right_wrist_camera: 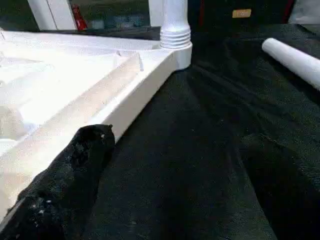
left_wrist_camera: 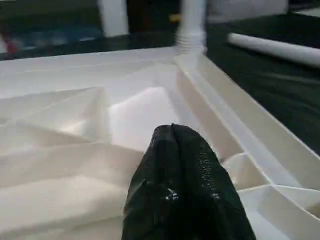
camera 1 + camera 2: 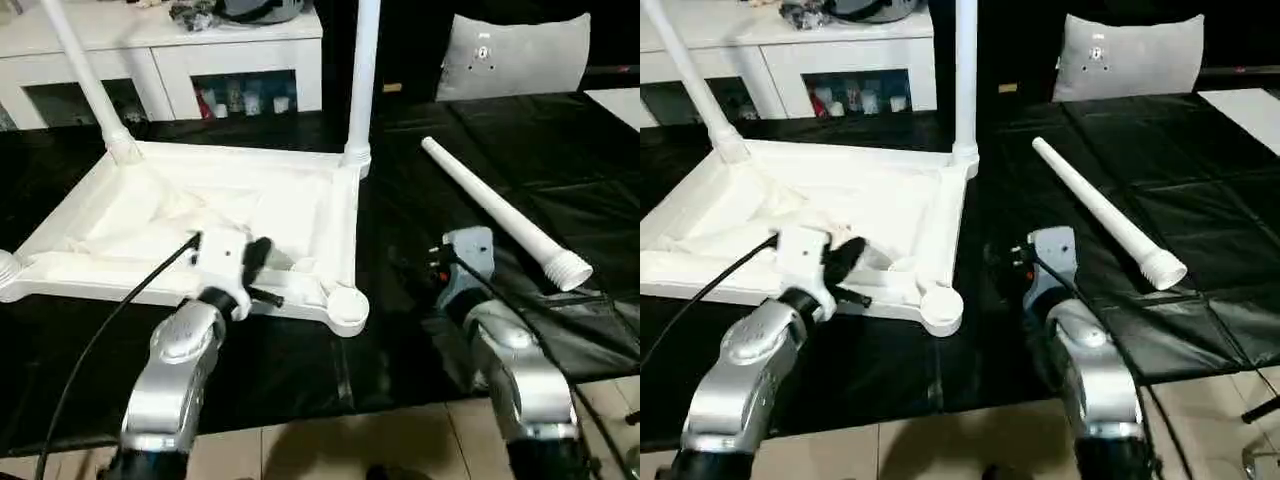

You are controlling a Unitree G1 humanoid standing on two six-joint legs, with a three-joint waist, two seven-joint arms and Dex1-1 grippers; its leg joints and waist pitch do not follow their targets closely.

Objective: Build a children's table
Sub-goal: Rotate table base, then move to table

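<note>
Nearest: left gripper (image 3: 262, 262) over near rim of upturned table top (image 3: 300, 215), black fingers (image 2: 182, 195) pressed together, nothing between them. Right gripper (image 3: 1008, 262) just beside the top's right edge, low over black mat (image 3: 470, 130); its fingers mostly open, nothing visibly held. Near-right corner socket (image 3: 346, 305) empty. Loose leg (image 3: 497, 212) flat on mat to the right, threaded end toward the robot, well apart from the top. Farther: two legs (image 3: 363, 75) upright in far corner sockets. White cabinet (image 3: 160, 50) behind. All-white plastic, ribbed underside up. Likely light, stiff, smooth and a bit slippery; round leg liable to roll. Best taken mid-shaft, threads left free for the socket.
</note>
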